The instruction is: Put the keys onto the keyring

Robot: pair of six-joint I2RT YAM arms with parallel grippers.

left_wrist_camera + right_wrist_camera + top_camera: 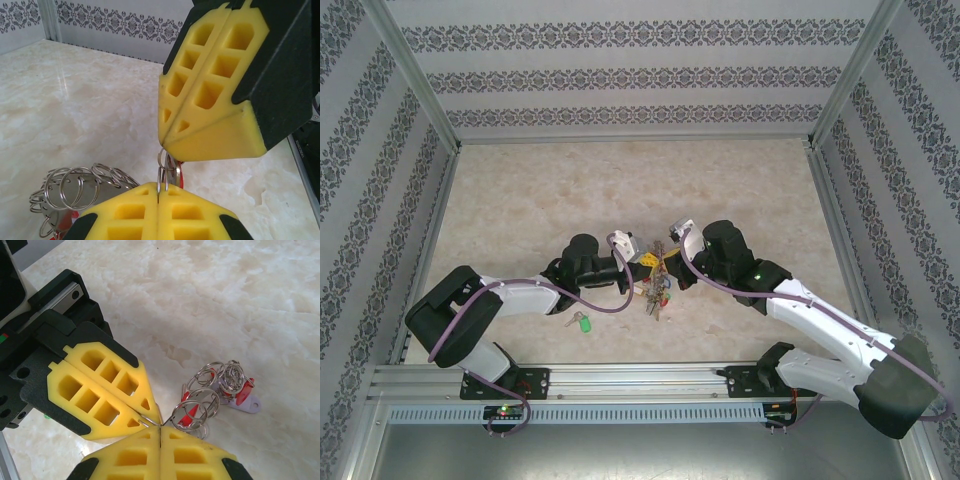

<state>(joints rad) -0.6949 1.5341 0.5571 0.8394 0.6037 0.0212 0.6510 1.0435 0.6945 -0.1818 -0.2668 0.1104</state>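
Left tool and right tool are both closed tip to tip on the keyring, I think to steady it; the green key lies on the worktop.

Surfaces before you
Your tabletop is glossy, smooth, marble-patterned; the fingers matt yellow moulded plastic or rubber; the keyring shiny metal, its tags red and pale lilac plastic.
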